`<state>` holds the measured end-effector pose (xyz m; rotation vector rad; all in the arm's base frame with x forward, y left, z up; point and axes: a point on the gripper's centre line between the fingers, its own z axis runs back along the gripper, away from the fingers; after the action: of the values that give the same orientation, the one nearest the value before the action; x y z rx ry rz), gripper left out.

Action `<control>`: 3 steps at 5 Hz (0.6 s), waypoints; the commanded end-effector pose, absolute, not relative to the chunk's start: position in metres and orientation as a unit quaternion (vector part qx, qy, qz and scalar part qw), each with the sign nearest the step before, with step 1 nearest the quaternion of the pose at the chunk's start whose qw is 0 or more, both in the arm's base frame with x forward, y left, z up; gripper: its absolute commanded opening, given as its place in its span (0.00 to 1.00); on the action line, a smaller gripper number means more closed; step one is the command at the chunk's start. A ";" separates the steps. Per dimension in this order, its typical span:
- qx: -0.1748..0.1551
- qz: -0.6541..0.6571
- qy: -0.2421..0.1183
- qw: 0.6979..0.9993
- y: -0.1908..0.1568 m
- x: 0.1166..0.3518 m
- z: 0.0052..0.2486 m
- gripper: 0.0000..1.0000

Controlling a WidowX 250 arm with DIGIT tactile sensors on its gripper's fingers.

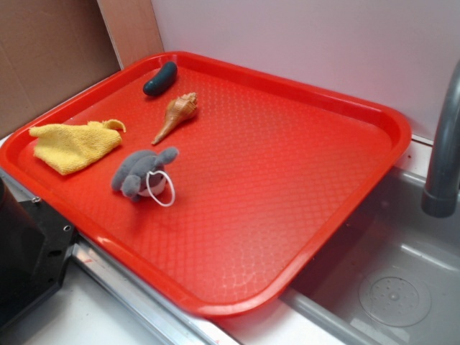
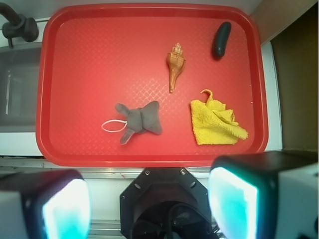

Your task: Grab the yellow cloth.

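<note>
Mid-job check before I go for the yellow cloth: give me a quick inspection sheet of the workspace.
Surface: red textured plastic tray, resting partly over a grey sink.
Job's things: small yellow terry cloth, crumpled flat near one tray edge, touching nothing else.
Clutter: grey plush toy with white loop; tan pointed seashell; dark green pickle-shaped object in a tray corner. All apart from each other.
Grippers: gripper off the tray beyond its near edge, jaws open, holding nothing.
Cables: black cable at the robot's base.
Surroundings: grey faucet, white wall, brown cardboard panel.
</note>
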<state>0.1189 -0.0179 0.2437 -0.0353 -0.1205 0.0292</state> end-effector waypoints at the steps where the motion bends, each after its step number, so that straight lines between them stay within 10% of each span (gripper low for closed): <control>1: -0.018 0.015 -0.060 0.998 -0.018 0.119 0.244 1.00; 3: -0.015 0.018 -0.101 0.995 0.017 0.124 0.216 1.00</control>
<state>0.1185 0.0259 0.2106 0.0236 -0.1769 0.0458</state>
